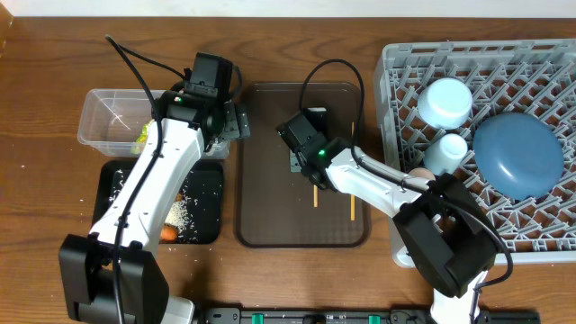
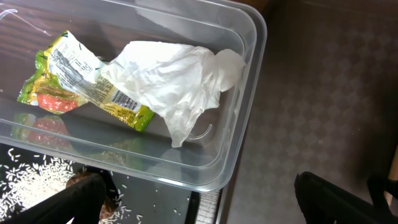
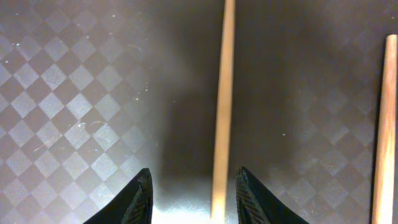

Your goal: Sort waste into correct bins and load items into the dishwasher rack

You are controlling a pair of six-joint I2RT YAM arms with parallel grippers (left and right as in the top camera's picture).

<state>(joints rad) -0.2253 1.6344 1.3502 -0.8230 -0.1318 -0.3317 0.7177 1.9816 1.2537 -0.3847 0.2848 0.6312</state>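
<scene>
Right gripper point(image 3: 193, 171): spread apart, straddling one wooden chopstick point(image 3: 222, 93) without gripping it, low over the brown tray point(image 3: 74, 93). Second chopstick point(image 3: 385, 124) parallel on the same tray, toward its right edge.

Left gripper point(image 2: 198, 180): spread wide, hanging over the tray-side rim of the clear tub point(image 2: 249, 93), just left of the brown tray. Inside the tub, yellow-green wrapper point(image 2: 74, 81) touching crumpled white paper point(image 2: 180, 81).

Also left of the brown tray, nearer the robot: black tray point(image 1: 211, 180) with rice crumbs point(image 1: 184, 214) and an orange piece point(image 1: 168, 234).

Right of the brown tray: grey rack point(image 1: 396, 72) holding the dark-blue plate point(image 1: 516, 155) and a light-blue bowl point(image 1: 447, 101).
</scene>
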